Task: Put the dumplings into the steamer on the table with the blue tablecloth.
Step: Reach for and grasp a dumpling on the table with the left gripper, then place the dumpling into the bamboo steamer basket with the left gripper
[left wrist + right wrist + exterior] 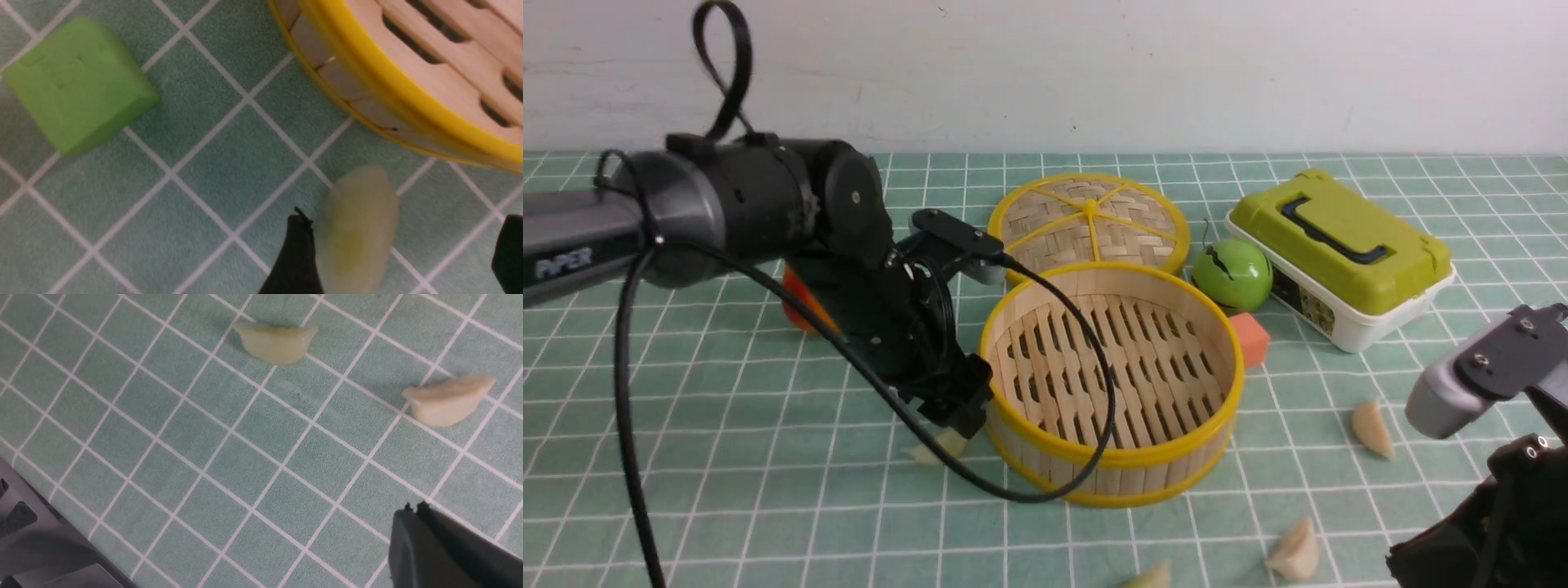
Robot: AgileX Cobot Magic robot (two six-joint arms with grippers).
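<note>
Left arm extended in from 9 o'clock, wrist pitched down toward 5 o'clock. Left gripper held low, fingers spread wide apart. Right arm folded at 4 o'clock. Right gripper pointed down, jaws pressed together.

I see the steamer in pale matt wood with glossy yellow rims, the tablecloth as matt, fine-grained cloth, the dumplings smooth and waxy, the green block dull.
</note>
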